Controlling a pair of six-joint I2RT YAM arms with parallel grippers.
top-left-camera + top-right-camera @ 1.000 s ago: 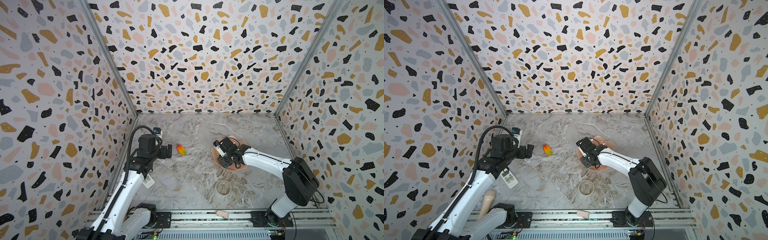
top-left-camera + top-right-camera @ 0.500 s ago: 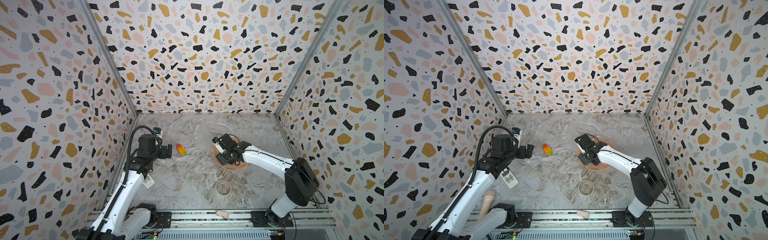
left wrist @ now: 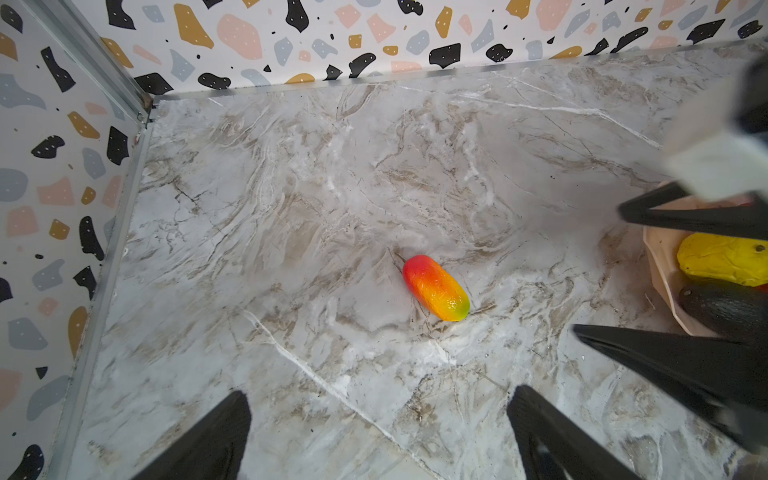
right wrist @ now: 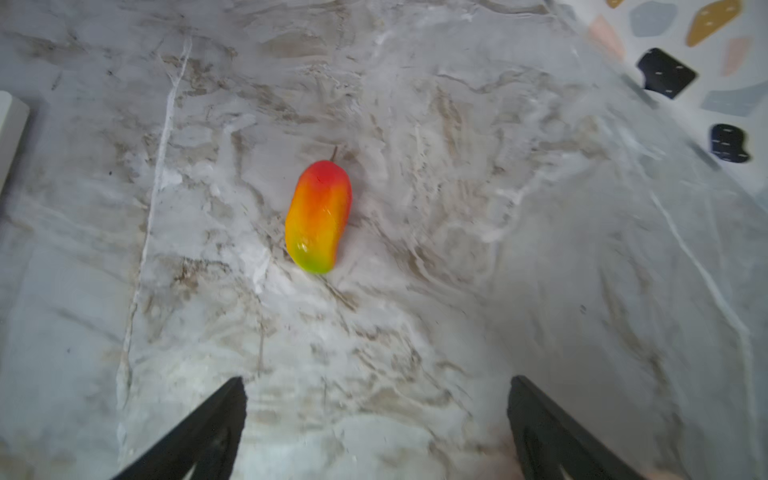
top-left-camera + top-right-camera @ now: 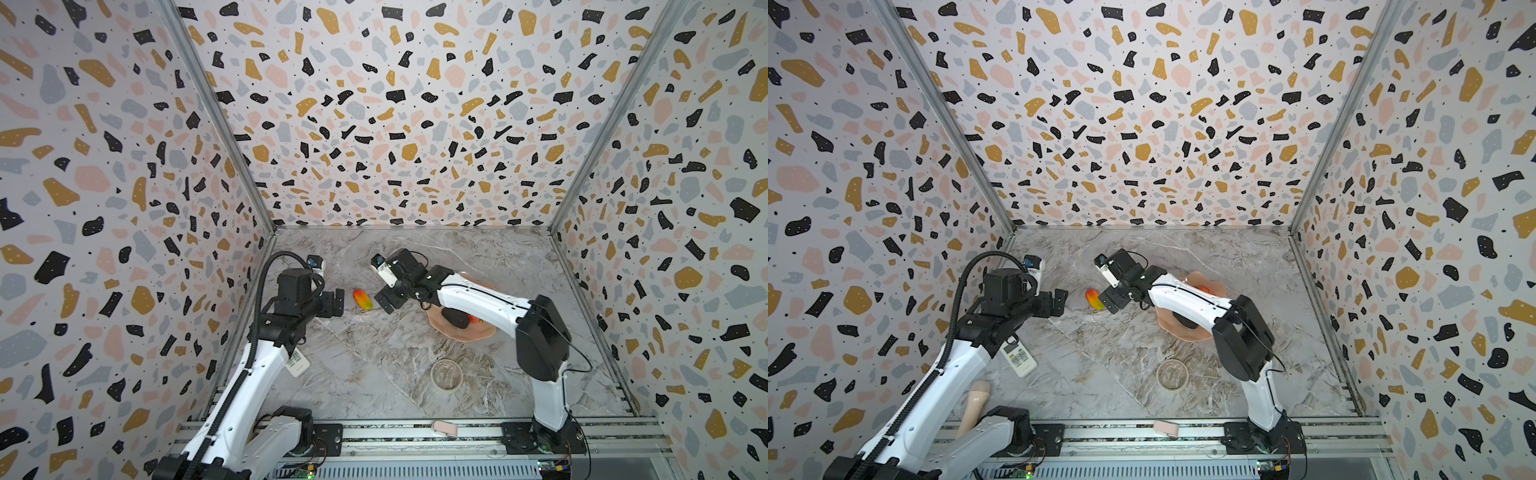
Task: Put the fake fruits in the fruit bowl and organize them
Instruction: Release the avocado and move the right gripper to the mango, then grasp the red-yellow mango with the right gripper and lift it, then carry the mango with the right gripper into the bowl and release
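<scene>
A mango (image 4: 319,216) is seen lying on the marble surface (image 5: 374,357), apart from the fruit bowl (image 5: 461,336), in which a yellow fruit (image 3: 723,259) and an avocado (image 3: 723,309) are contained. The right jaws are spread wide and empty near the mango; the left jaws, on its other side, are likewise parted and empty

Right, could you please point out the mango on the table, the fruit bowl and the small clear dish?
mango (image 4: 319,216), right wrist view, middle of its body.
fruit bowl (image 5: 478,335), a top view, bare near rim.
small clear dish (image 5: 446,375), a top view, its bare centre.
</scene>
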